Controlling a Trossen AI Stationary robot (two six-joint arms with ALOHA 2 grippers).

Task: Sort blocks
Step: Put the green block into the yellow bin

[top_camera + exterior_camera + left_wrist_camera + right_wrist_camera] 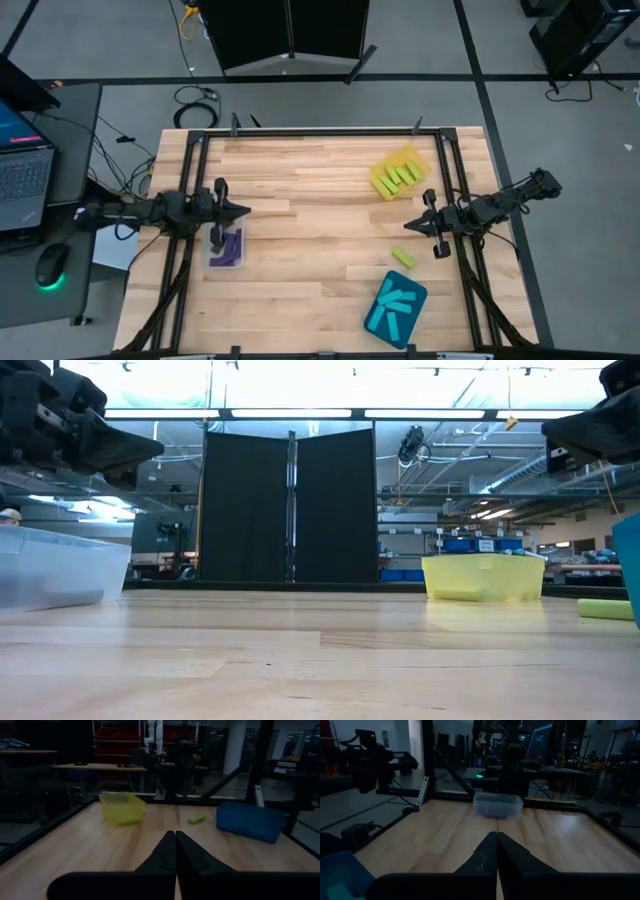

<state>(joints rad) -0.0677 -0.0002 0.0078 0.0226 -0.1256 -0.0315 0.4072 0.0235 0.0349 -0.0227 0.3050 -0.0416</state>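
blocks nearly all binned, one yellow-green block loose on the worktop, both arms raised and empty.

the loose yellow-green block (403, 257) lies on bare wood between the yellow tray (399, 172), which holds more yellow-green blocks (396, 179), and the teal tray (394, 307), which holds cyan-blue blocks (398, 306). purple blocks (232, 247) sit in the clear tray (227, 249) near the worktop's (310, 230) left edge. the left gripper (243, 210) hangs above the clear tray, fingers pressed together, holding nothing. the right gripper (409, 226) hovers above the wood beside the loose block, fingers likewise pressed together and empty.
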